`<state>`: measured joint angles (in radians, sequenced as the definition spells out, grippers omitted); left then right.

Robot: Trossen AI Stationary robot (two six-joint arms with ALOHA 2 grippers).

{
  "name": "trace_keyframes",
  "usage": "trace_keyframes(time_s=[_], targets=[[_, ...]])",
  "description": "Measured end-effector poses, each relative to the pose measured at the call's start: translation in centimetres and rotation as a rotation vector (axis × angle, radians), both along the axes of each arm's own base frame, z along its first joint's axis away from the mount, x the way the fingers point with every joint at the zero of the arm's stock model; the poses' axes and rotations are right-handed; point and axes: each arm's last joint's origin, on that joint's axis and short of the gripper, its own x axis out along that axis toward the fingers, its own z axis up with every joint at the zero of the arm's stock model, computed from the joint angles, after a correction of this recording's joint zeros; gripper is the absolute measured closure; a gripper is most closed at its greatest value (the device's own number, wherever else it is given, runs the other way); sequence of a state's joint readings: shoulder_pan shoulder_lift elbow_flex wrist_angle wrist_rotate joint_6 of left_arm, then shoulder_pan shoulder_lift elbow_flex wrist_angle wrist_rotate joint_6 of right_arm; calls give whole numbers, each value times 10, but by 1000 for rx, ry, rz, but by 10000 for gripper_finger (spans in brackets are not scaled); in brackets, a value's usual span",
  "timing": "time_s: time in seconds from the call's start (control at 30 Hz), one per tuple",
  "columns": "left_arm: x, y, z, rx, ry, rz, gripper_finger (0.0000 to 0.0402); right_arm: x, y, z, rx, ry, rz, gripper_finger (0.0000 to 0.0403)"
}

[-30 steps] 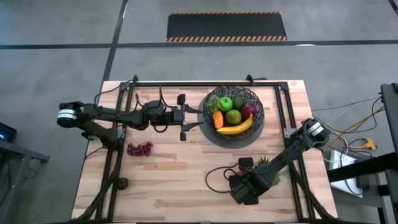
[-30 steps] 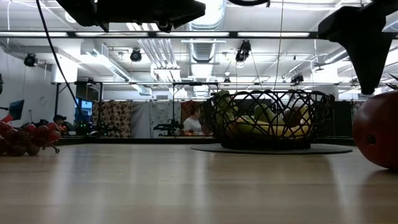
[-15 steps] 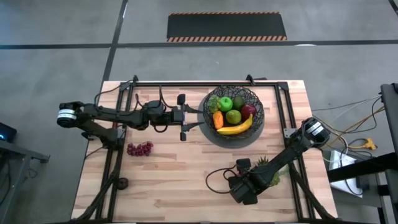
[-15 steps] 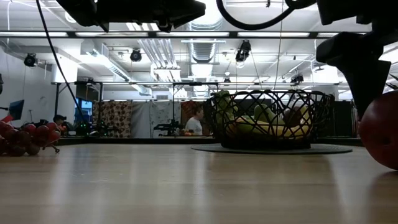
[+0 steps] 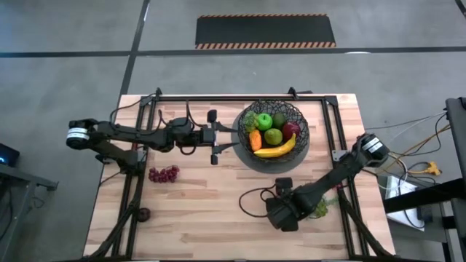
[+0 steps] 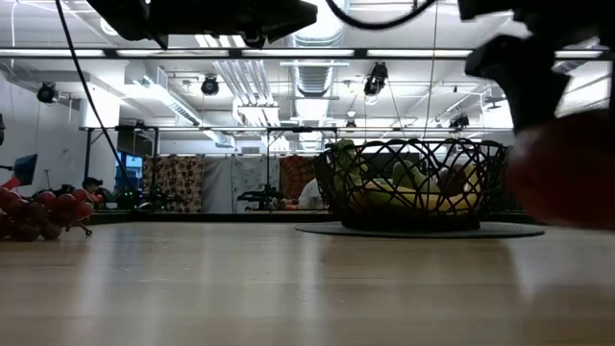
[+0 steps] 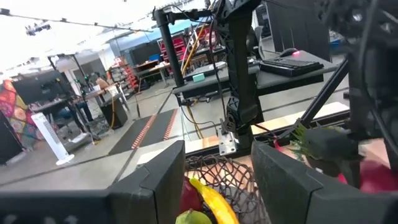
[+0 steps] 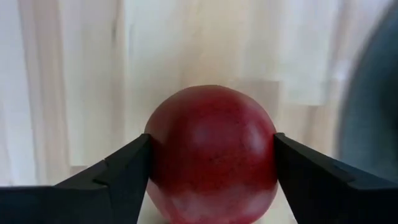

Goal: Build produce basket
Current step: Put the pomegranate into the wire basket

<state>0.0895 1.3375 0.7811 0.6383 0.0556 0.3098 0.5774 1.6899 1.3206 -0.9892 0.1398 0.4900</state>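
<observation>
Produce is what this job turns on, and the nearest piece is a red apple (image 8: 211,152) held above the wooden table (image 5: 204,211) at the near right, with the right gripper (image 8: 211,163) down around it. Both fingers (image 8: 124,171) press against the apple's flanks, one each side, so it looks pinched at its widest part, and from here I can see it is off the wood. I'd say the grip wants to sit square across the middle, then lift straight up clear of the spiky green potted plant (image 5: 320,206) just beside it before swinging toward the basket. That apple is smooth, round, glossy and dark red, likely to roll if let go low.

Farther left, a bunch of purple grapes (image 5: 164,174) lies loose on the table, well apart from everything.

Farther back, the basket (image 5: 274,135), black woven wire on a grey disc, holds a yellow banana (image 5: 274,150), two green apples (image 5: 263,121), an orange piece (image 5: 255,140) and something red (image 5: 290,131). The left gripper (image 5: 215,137) hangs just beside its rim, fingers parted, holding nothing
</observation>
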Motion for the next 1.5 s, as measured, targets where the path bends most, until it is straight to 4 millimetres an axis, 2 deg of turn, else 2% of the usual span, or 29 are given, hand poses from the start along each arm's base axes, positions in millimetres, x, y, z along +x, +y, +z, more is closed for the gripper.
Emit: trace_keyframes(time_s=[0.17,0.37,0.53,0.67,0.8,0.93,1.07,1.2,1.27,1.37,1.5], targets=[[-7,0,8,47,-26,9,233,2,-13,31,-7,-75,-18,112],[-21,-2,19,71,-9,12,233,3,-34,83,70,-235,-95,111],[-27,-2,18,65,52,12,233,-8,-67,131,68,-412,-198,111],[-27,-2,13,59,111,10,233,-24,-103,149,17,-435,-321,111],[-28,-2,6,56,134,10,233,-37,-137,150,-60,-326,-413,111],[-29,-1,1,59,138,22,233,-36,-161,145,-154,-228,-347,111],[-31,0,-1,63,115,72,233,-22,-180,135,-360,-134,-139,111],[-31,1,-3,85,124,108,233,-7,-198,121,-696,83,143,111],[-32,1,-4,87,128,129,233,1,-208,112,-807,224,265,110],[-32,2,-5,101,140,159,233,11,-225,95,-836,389,379,110],[-32,4,-6,109,149,213,233,21,-245,71,-822,546,429,110]])
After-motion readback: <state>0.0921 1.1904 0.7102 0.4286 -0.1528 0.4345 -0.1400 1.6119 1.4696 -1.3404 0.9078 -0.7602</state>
